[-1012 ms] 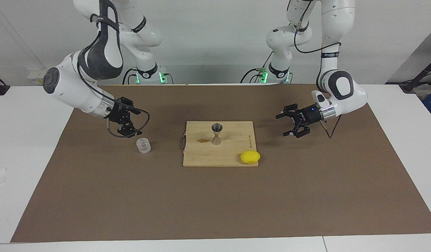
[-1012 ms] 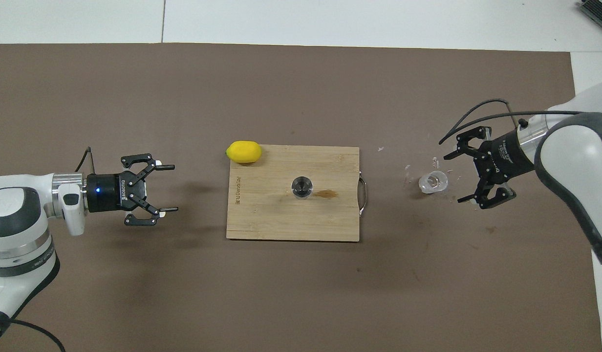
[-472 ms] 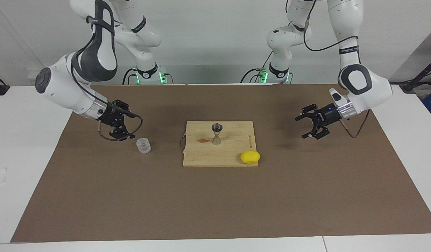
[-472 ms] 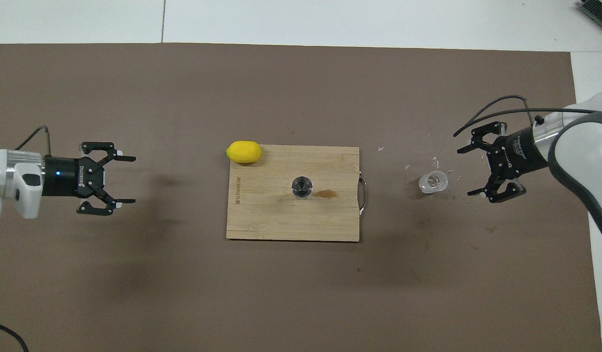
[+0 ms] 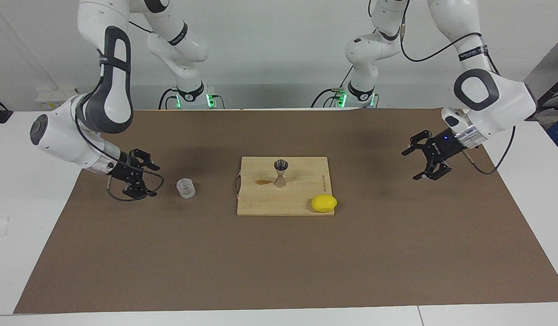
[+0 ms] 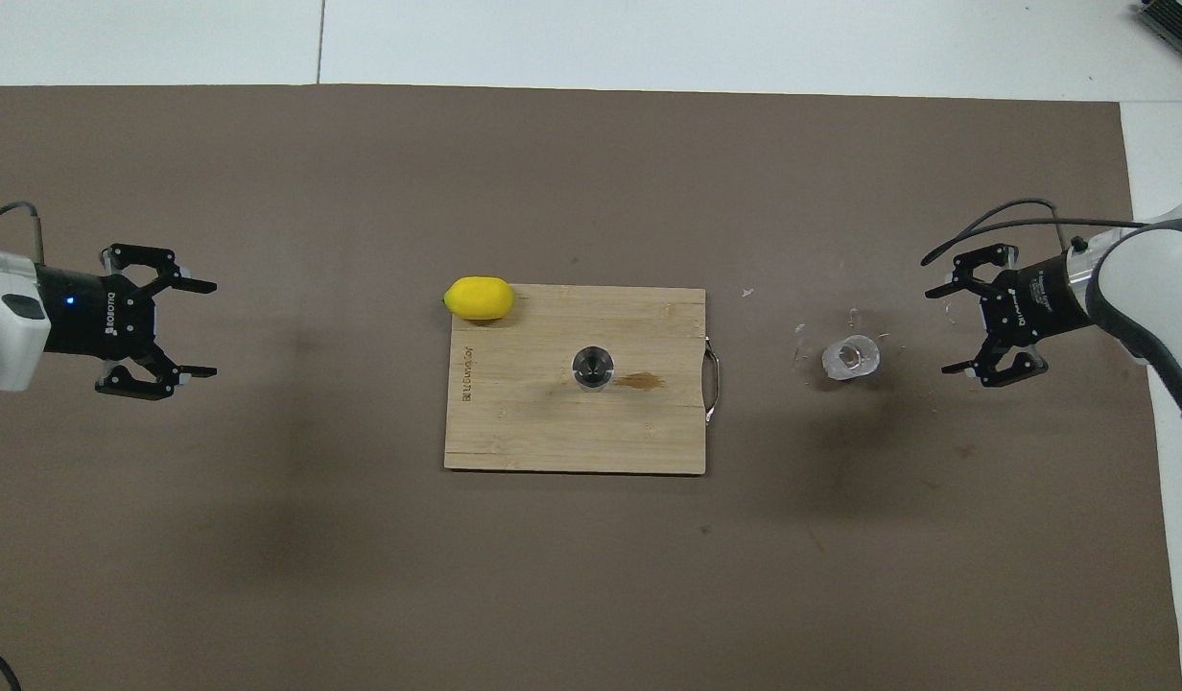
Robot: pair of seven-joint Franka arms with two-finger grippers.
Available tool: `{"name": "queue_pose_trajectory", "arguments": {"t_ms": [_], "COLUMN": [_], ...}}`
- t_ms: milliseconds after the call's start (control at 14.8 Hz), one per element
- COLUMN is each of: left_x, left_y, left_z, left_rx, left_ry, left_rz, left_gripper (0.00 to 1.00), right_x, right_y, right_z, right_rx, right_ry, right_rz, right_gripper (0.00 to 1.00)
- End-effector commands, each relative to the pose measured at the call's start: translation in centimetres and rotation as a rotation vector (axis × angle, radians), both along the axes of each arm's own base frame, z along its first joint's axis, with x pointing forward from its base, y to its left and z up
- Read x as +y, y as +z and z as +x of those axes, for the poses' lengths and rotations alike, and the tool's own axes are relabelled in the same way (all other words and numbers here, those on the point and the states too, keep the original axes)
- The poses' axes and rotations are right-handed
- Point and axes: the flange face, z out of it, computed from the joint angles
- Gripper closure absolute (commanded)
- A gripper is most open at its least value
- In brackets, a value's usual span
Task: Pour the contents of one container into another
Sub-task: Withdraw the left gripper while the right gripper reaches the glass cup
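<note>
both grippers agape, empty | facing view alone: jigger [image 5: 280,173] hourglass profile

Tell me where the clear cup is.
The cup stands on the brown mat toward the right arm's end, between the cutting board and the open right gripper, touching neither.

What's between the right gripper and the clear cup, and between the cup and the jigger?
Nothing visible. The right gripper, open, hangs beside the clear cup with only bare mat between. From cup to jigger there is mat, then the cutting board edge and its handle; the lemon sits off that line.
</note>
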Motion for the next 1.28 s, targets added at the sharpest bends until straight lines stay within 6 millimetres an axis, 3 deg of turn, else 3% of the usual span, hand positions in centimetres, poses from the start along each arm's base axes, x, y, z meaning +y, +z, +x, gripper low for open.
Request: {"name": "queue_pose_trajectory", "arguments": {"t_ms": [0, 135, 337, 472, 540, 674, 944, 1079, 1147, 1214], "left_x": [0.1, 0.5, 0.6, 0.6, 0.4, -0.2, 0.9, 1.5, 1.6, 1.5], "left_y": [1.7, 2.6, 4.3, 5.1, 5.9, 5.5, 5.7, 6.4, 6.8, 7.2], "left_z": [0.3, 0.4, 1.2, 2.0, 2.4, 2.2, 2.2, 2.3, 2.5, 2.7], "left_rx": [0.024, 0.047, 0.064, 0.107, 0.148, 0.246, 0.245, 0.232, 0.222, 0.225], "left_ry": [0.054, 0.088, 0.185, 0.356, 0.466, 0.600, 0.640, 0.681, 0.726, 0.770], "left_rz": [0.090, 0.141, 0.160, 0.145, 0.142, 0.143, 0.143, 0.138, 0.134, 0.127], "left_gripper": [0.00, 0.00, 0.00, 0.00, 0.00, 0.00, 0.00, 0.00, 0.00, 0.00], "right_x": [0.4, -0.1, 0.5, 1.3, 1.5, 2.4, 3.9, 4.7, 5.1, 5.1], "right_y": [-3.0, -5.5, -6.6, -7.5, -7.8, -7.8, -7.8, -7.8, -7.8, -7.7], "right_z": [-0.5, -1.0, -1.1, -1.6, -2.0, -1.9, -1.7, -1.6, -1.6, -1.6], "right_rx": [-0.012, -0.009, -0.038, -0.044, -0.047, -0.043, -0.053, -0.053, -0.053, -0.059], "right_ry": [0.050, 0.088, 0.089, 0.049, 0.039, 0.046, 0.058, 0.070, 0.077, 0.087], "right_rz": [0.077, 0.119, 0.157, 0.180, 0.183, 0.189, 0.202, 0.202, 0.203, 0.205], "right_gripper": [0.01, 0.01, 0.01, 0.01, 0.01, 0.01, 0.02, 0.11, 0.25, 0.46]}}
